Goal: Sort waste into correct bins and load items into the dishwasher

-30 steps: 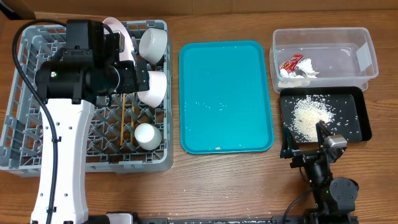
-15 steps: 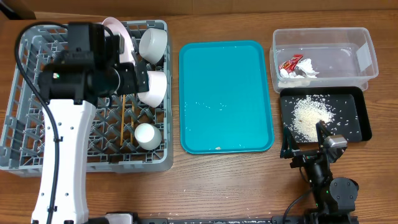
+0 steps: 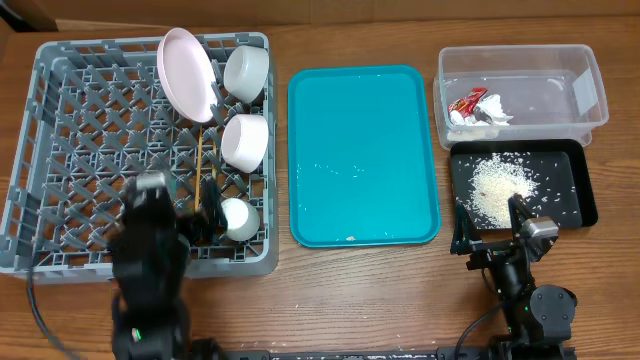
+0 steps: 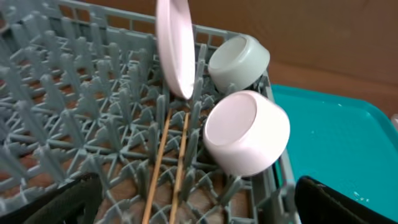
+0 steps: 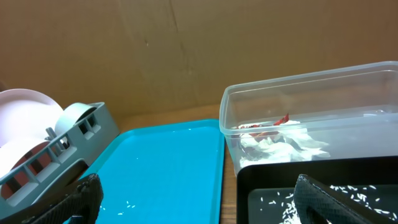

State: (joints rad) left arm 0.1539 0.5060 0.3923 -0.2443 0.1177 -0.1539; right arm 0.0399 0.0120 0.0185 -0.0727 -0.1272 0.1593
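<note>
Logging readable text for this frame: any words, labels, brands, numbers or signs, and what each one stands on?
No text can be read in any view.
Red foil wrapper in the clear tub: any print is too small and blurred to read.
Pale patch on the tub's right wall: possibly a label, nothing legible.
Dish rack, teal tray, black tray: no marks visible.

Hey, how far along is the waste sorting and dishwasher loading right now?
Nearly finished, it seems. Done: plate, bowls, cup and chopsticks sit in the rack; red wrapper and napkin lie in the clear tub; rice is on the black tray. In hand: nothing; left end effector and right end effector are open, empty. Left: perhaps a few white specks on the teal tray.
</note>
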